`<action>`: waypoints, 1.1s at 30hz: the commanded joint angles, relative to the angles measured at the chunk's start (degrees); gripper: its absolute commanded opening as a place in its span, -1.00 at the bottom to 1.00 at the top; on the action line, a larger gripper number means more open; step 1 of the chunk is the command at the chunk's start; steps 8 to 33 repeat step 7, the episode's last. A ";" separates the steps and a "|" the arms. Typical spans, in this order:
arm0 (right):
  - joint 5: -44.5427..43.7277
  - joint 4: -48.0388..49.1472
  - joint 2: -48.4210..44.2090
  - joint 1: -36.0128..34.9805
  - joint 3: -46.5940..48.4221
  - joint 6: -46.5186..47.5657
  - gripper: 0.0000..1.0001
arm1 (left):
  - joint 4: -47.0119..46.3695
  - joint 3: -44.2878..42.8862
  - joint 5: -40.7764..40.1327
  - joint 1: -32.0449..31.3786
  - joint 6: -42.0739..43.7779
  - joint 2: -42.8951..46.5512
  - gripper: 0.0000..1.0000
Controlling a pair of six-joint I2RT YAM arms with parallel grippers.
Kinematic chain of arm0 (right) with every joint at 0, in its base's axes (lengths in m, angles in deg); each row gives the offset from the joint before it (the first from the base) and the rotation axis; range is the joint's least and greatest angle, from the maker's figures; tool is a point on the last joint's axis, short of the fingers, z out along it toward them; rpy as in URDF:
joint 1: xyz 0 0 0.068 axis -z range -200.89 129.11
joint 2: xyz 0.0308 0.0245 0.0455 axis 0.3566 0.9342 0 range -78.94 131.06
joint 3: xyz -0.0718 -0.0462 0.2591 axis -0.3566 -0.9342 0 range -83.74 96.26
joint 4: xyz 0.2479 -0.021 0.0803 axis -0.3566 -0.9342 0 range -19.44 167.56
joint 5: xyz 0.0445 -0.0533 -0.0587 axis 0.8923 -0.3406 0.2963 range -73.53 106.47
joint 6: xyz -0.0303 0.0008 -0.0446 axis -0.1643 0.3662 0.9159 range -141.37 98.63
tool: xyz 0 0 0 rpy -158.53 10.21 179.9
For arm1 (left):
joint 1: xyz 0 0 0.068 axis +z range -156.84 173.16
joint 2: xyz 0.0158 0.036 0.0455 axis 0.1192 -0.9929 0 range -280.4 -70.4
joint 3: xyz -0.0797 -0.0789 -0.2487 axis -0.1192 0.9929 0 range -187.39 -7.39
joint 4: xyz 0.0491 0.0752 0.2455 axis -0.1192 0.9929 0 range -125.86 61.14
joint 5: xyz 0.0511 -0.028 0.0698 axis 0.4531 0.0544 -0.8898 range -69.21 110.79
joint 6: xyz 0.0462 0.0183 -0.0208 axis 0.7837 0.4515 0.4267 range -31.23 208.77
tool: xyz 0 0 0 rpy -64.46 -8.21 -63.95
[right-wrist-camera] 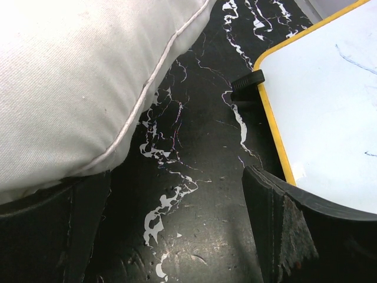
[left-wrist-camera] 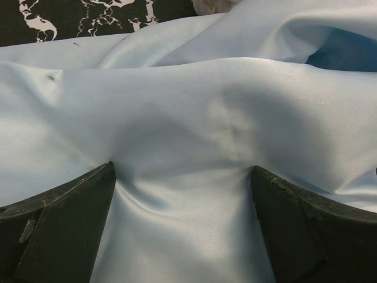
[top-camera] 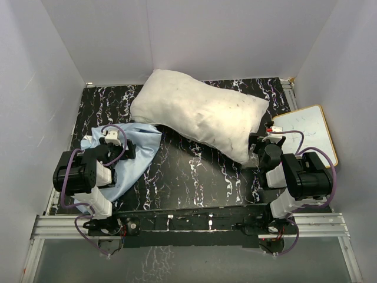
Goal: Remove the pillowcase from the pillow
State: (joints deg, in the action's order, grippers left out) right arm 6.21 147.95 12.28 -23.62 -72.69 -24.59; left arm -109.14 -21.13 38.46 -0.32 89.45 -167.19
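Observation:
The off-white pillow (top-camera: 197, 115) lies bare and diagonal across the middle of the black marbled table. The pale blue pillowcase (top-camera: 136, 154) lies limp and crumpled at the left, apart from most of the pillow, its far edge near the pillow's left end. My left gripper (top-camera: 118, 143) is open, its fingers (left-wrist-camera: 65, 224) pressing down into the blue fabric (left-wrist-camera: 188, 135) without pinching it. My right gripper (top-camera: 262, 143) is open and empty just off the pillow's near right corner (right-wrist-camera: 76, 88), over bare table.
A small whiteboard with a yellow-wood frame (top-camera: 306, 132) lies at the right, close to my right gripper; it shows in the right wrist view (right-wrist-camera: 330, 100) with a black clip (right-wrist-camera: 247, 81). White walls enclose the table.

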 commanded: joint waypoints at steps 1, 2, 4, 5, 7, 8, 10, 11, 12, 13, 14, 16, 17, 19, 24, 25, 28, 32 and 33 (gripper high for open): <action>0.68 2.45 -0.33 0.08 0.56 0.57 0.97 | -0.46 -0.66 -4.89 -0.25 -1.82 0.68 0.94; 0.68 2.39 -0.34 0.08 0.55 0.58 0.97 | -0.85 -0.53 -5.27 -0.28 -2.04 0.54 0.94; 0.66 2.45 -0.27 0.08 0.57 0.53 0.97 | -0.62 -0.99 -6.05 -0.28 -1.87 0.21 0.94; 0.61 2.39 -0.30 0.08 0.58 0.55 0.97 | 1.14 -1.69 -7.16 -0.88 -1.53 0.28 0.94; 0.64 2.39 -0.33 0.04 0.56 0.57 0.97 | 4.55 -2.19 -15.96 -4.53 -0.86 1.53 0.94; 0.64 2.39 -0.33 0.04 0.56 0.57 0.97 | 4.55 -2.19 -15.96 -4.53 -0.86 1.53 0.94; 0.64 2.39 -0.33 0.04 0.56 0.57 0.97 | 4.55 -2.19 -15.96 -4.53 -0.86 1.53 0.94; 0.64 2.39 -0.33 0.04 0.56 0.57 0.97 | 4.55 -2.19 -15.96 -4.53 -0.86 1.53 0.94; 0.64 2.39 -0.33 0.04 0.56 0.57 0.97 | 4.55 -2.19 -15.96 -4.53 -0.86 1.53 0.94; 0.64 2.39 -0.33 0.04 0.56 0.57 0.97 | 4.55 -2.19 -15.96 -4.53 -0.86 1.53 0.94; 0.64 2.39 -0.33 0.04 0.56 0.57 0.97 | 4.55 -2.19 -15.96 -4.53 -0.86 1.53 0.94; 0.64 2.39 -0.33 0.04 0.56 0.57 0.97 | 4.55 -2.19 -15.96 -4.53 -0.86 1.53 0.94; 0.64 2.39 -0.33 0.04 0.56 0.57 0.97 | 4.55 -2.19 -15.96 -4.53 -0.86 1.53 0.94; 0.64 2.39 -0.33 0.04 0.56 0.57 0.97 | 4.55 -2.19 -15.96 -4.53 -0.86 1.53 0.94; 0.64 2.39 -0.33 0.04 0.56 0.57 0.97 | 4.55 -2.19 -15.96 -4.53 -0.86 1.53 0.94; 0.64 2.39 -0.33 0.04 0.56 0.57 0.97 | 4.55 -2.19 -15.96 -4.53 -0.86 1.53 0.94; 0.64 2.39 -0.33 0.04 0.56 0.57 0.97 | 4.55 -2.19 -15.96 -4.53 -0.86 1.53 0.94; 0.64 2.39 -0.33 0.04 0.56 0.57 0.97 | 4.55 -2.19 -15.96 -4.53 -0.86 1.53 0.94; 0.64 2.39 -0.33 0.04 0.56 0.57 0.97 | 4.55 -2.19 -15.96 -4.53 -0.86 1.53 0.94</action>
